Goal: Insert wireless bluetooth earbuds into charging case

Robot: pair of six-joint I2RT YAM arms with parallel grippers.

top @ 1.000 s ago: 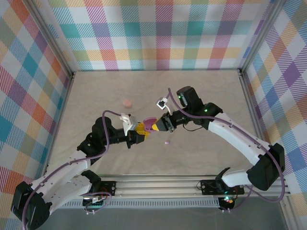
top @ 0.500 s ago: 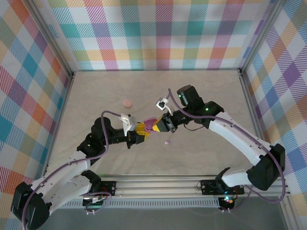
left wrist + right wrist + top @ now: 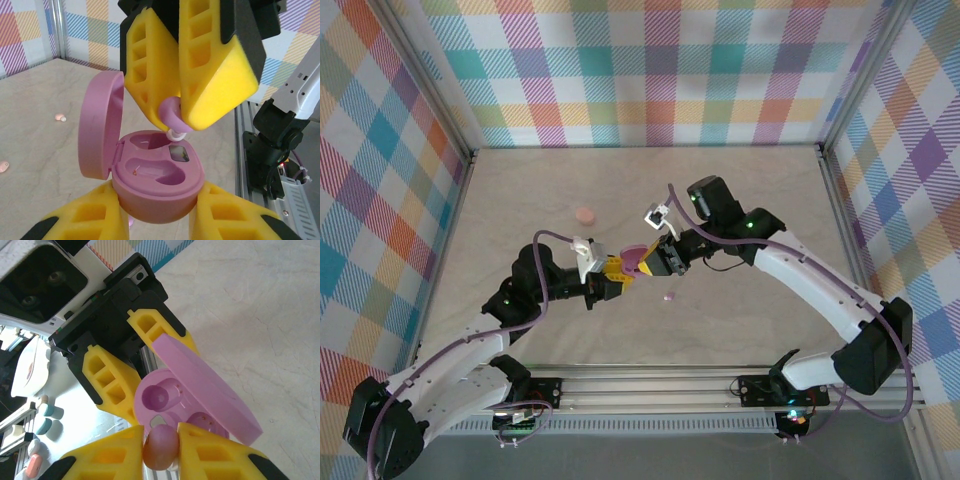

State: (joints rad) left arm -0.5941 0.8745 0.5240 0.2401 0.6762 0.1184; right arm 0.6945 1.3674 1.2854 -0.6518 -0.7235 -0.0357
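Now the case (image 3: 157,185) is gripped, lid open, by the left gripper (image 3: 616,268) above the middle of the table (image 3: 770,200). One earbud (image 3: 161,446) is pinched by the right gripper (image 3: 650,262) and is held just over a hole in the case, its tip close to it. No earbud is seen seated inside yet, so the job looks barely begun. A second earbud (image 3: 668,297) is seen lying on the table, toward the near edge.
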